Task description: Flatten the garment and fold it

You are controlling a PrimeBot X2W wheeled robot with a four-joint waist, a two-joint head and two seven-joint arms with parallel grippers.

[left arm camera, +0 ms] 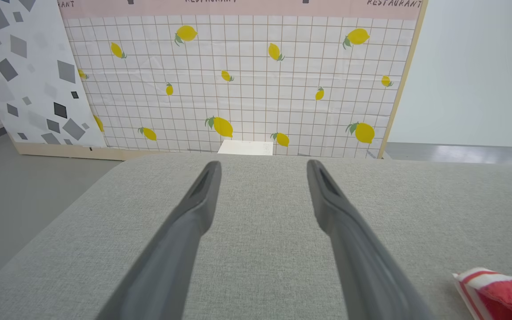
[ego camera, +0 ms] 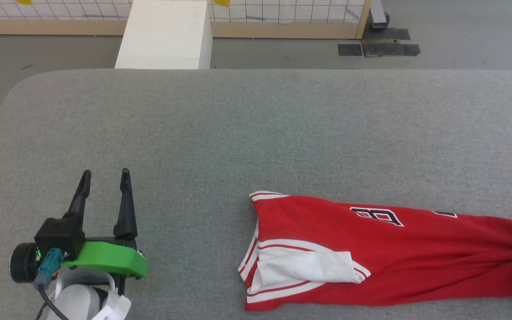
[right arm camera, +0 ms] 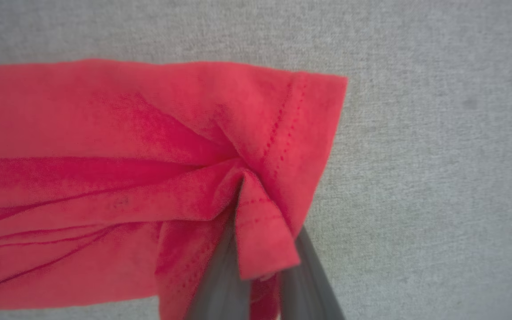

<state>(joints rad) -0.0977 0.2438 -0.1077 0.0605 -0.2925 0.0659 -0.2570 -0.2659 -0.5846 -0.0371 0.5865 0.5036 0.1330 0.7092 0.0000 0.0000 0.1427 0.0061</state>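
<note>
The garment (ego camera: 371,258), a red jersey with a white sleeve and striped trim, lies folded lengthwise at the grey table's near right, its black-and-white number print facing up. Its collar end points left and the hem runs off the right edge of the head view. In the right wrist view my right gripper (right arm camera: 245,195) is shut on a bunched fold of the garment's red hem (right arm camera: 149,146), with cloth draped over the fingers (right arm camera: 218,275). My left gripper (ego camera: 106,173) stands open over bare table, well left of the garment. Between its fingers (left arm camera: 263,164) there is nothing, and the striped trim (left arm camera: 505,293) shows at the lower right.
The grey padded table (ego camera: 256,133) has a rounded far-left corner. Beyond its far edge stands a white box (ego camera: 165,35) against a lemon-print grid wall (left arm camera: 247,89). Black tape patches (ego camera: 378,44) mark the floor at the back right.
</note>
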